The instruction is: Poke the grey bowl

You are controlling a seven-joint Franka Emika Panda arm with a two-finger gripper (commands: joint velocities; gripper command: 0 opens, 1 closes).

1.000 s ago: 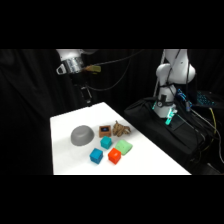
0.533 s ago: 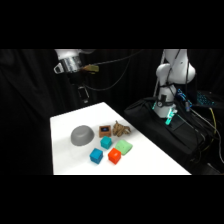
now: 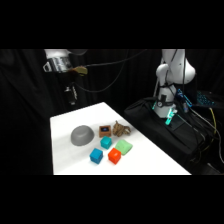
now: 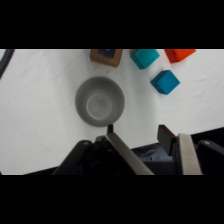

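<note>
- The matte grey dome-shaped bowl (image 3: 82, 135) (image 4: 100, 101) sits on the white desk (image 3: 65, 150), left of the coloured blocks.
- The two-finger hand (image 4: 147, 150) hangs high above it, fingers spread apart, grasping nothing.

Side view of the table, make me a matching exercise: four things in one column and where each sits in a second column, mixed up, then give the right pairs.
Column one:
1. grey bowl
2. orange block
3. green block
4. gripper

Column two:
A. high above the table's far left corner
B. alone on the left, dome side up
C. rightmost of the coloured blocks
D. near the front, right of the blue block

Pairs: 1-B, 2-D, 3-C, 4-A
</note>
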